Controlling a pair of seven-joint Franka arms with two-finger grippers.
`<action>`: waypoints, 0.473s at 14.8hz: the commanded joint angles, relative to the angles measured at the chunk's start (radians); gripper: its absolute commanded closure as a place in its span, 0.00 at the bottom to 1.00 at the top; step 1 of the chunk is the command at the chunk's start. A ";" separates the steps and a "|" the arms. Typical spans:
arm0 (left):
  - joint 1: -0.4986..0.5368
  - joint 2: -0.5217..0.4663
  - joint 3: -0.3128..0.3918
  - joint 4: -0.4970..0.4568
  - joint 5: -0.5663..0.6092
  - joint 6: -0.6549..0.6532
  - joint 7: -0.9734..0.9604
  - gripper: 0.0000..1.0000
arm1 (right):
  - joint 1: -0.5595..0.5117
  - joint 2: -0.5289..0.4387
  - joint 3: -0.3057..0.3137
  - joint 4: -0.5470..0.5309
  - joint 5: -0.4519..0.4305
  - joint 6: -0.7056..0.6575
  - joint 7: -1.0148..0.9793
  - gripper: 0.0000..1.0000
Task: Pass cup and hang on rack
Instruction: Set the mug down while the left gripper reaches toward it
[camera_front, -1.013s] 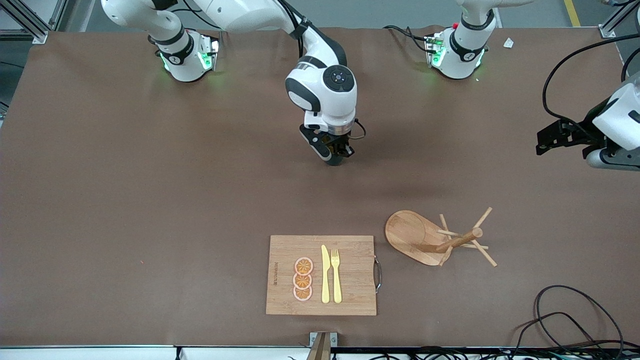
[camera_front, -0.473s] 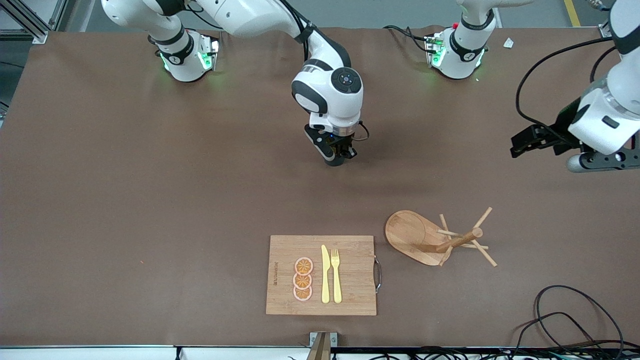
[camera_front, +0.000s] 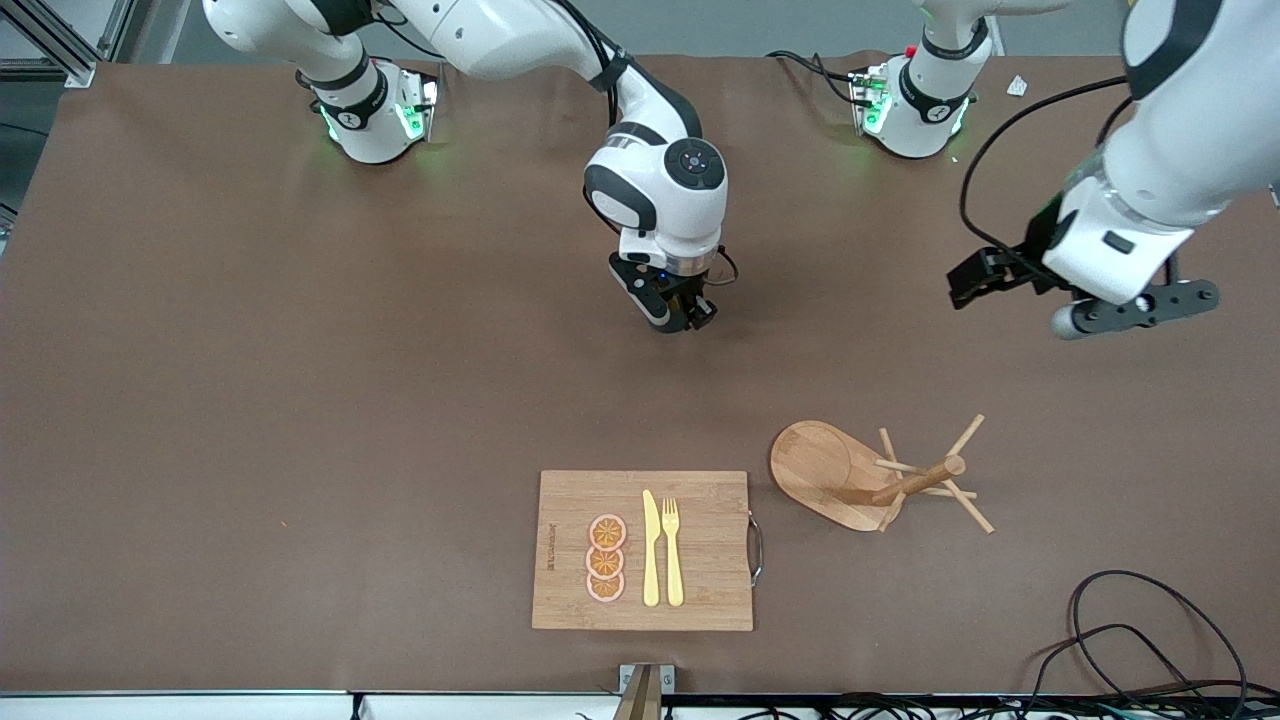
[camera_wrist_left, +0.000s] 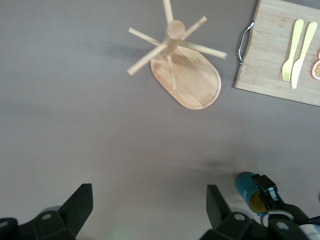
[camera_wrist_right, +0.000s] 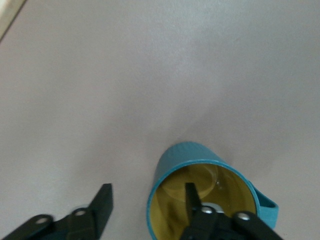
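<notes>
While upright, cup (camera_wrist_right: 200, 195) holds one claw finger (camera_wrist_right: 192, 200).

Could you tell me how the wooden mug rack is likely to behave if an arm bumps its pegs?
The rack would probably resist tipping, since its flat oval base is broad. Its thin angled pegs look like the weak point. It may slide, as it stands loose on the table.

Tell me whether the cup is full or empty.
Empty: the right wrist view looks into the teal cup and shows only its bare yellow inside.
</notes>
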 joint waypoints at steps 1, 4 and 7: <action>-0.041 0.013 -0.001 0.005 0.007 0.000 -0.074 0.00 | -0.004 -0.001 0.000 0.049 -0.015 -0.059 0.017 0.00; -0.079 0.013 -0.001 -0.003 0.032 0.003 -0.140 0.00 | -0.025 -0.013 0.001 0.054 -0.015 -0.091 -0.013 0.00; -0.115 0.016 -0.002 -0.009 0.032 0.007 -0.191 0.00 | -0.079 -0.102 0.004 0.051 -0.007 -0.261 -0.284 0.00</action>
